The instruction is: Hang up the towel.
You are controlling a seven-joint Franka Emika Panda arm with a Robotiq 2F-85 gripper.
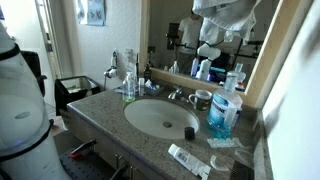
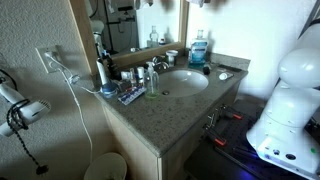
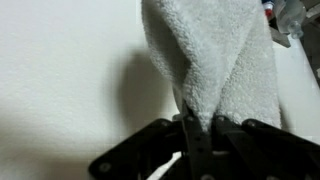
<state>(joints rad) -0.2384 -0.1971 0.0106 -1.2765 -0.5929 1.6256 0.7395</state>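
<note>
Both fingers of my gripper (image 3: 200, 126) clamp the bunched towel (image 3: 215, 60), directly ahead against the wall (image 3: 60, 70). I judge I should release only once it drapes securely.

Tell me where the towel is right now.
In the wrist view the towel sits right of centre, its lower end pinched between the jaws of the gripper, with a plain pale surface behind it.

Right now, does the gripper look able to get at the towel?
Probably yes: in the wrist view the gripper is shut on one end of the towel, with nothing between them and only bare wall behind.
</note>
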